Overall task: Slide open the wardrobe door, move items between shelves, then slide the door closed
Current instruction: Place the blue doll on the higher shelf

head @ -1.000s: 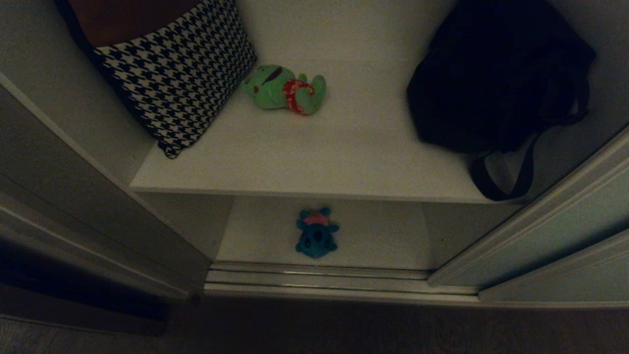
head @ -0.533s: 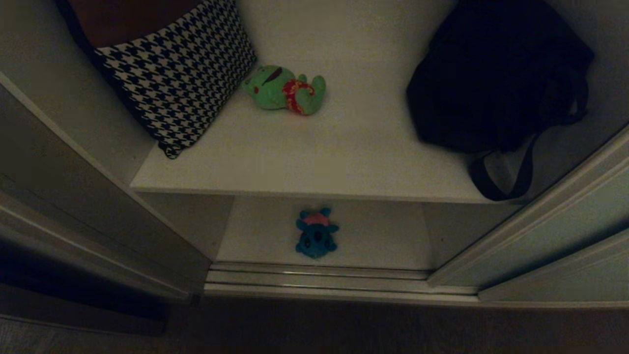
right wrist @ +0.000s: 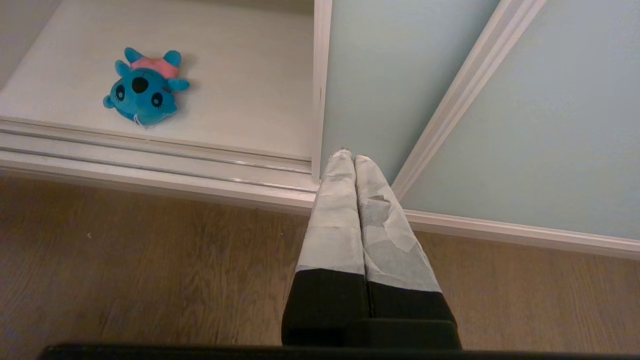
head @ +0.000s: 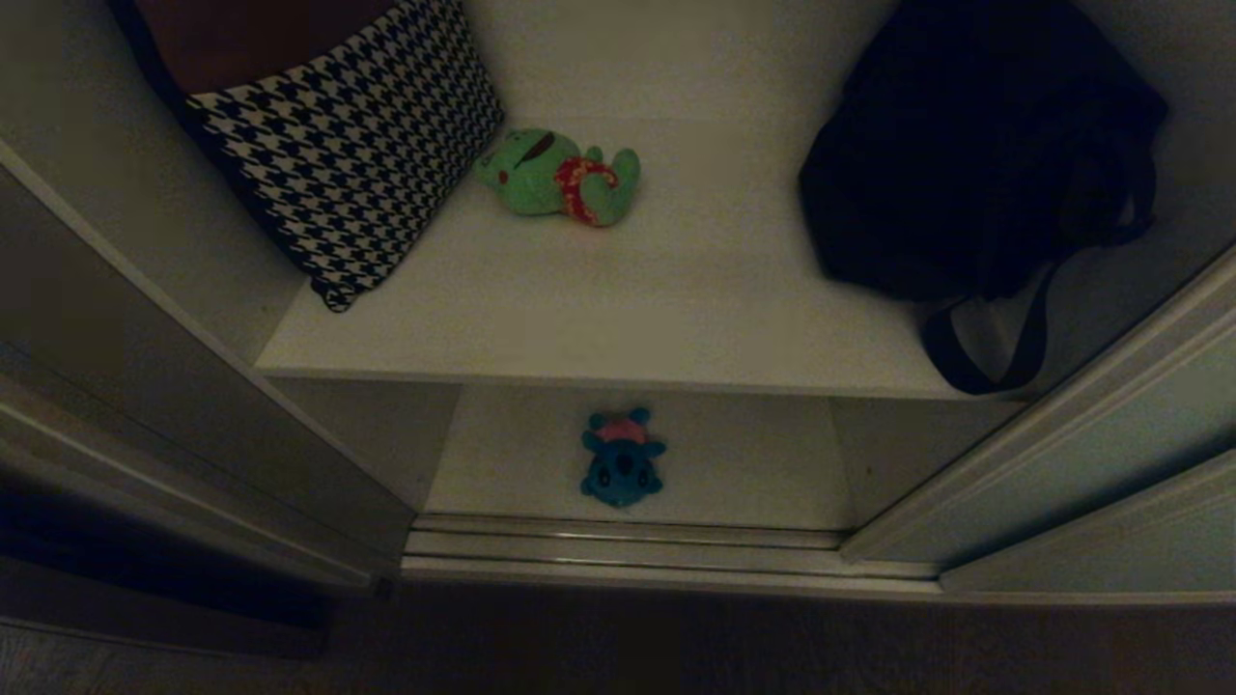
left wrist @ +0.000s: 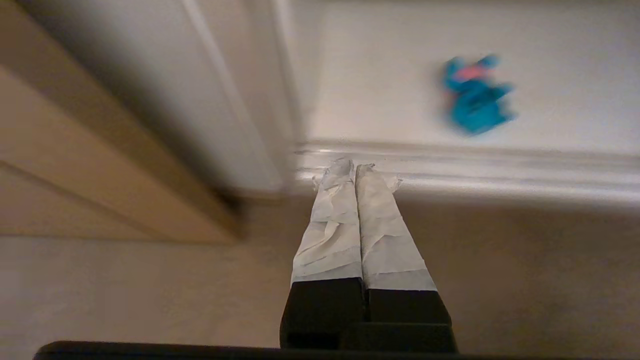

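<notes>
Clearance first: the sliding wardrobe door stands slid aside, its slim light frame edge just ahead of our right gripper, leaving the opening onto the shelves free. The floor track runs directly beyond our left gripper tips. The blue plush toy lies on the lower shelf, ahead of both grippers and past the track, near the front edge. The green plush toy lies on the upper shelf, between the houndstooth cushion and the black bag. Both grippers hang low over the wooden floor, fingers pressed together, empty, outside the wardrobe.
</notes>
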Tool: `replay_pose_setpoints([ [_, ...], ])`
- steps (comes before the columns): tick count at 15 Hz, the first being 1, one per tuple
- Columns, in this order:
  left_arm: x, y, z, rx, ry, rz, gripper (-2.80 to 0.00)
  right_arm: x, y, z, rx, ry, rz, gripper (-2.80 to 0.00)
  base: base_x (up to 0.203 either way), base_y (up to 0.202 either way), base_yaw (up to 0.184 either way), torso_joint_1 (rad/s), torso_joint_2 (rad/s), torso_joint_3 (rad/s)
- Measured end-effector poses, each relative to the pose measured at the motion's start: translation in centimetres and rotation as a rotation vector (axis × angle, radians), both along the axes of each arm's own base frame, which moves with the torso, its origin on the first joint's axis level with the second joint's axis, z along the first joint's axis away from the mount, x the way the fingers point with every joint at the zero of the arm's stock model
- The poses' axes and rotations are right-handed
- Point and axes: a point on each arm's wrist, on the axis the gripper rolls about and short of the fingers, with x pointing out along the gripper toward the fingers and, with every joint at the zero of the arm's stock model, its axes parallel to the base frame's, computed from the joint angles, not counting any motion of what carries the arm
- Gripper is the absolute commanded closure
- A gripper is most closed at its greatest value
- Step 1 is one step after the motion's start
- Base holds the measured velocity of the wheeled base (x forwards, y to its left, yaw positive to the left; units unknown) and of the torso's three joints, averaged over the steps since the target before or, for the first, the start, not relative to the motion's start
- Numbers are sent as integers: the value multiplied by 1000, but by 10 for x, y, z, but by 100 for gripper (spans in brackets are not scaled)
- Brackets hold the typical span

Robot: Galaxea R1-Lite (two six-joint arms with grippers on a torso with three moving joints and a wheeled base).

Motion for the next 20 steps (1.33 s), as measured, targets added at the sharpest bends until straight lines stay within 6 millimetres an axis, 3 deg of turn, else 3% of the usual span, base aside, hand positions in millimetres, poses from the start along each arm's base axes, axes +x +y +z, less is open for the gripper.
replay_pose_setpoints([
  [4,1,0,-2,35,-3,-8,0,0,0,0,-1,0,0,0,0,0,0,0,0,0],
  [16,1,0,-3,22,-3,-8,0,0,0,0,0,0,0,0,-186,0,0,2,3,2],
  [20,1,0,-3,-9,-6,2,0,0,0,0,0,0,0,0,-20,0,0,-1,1,2],
])
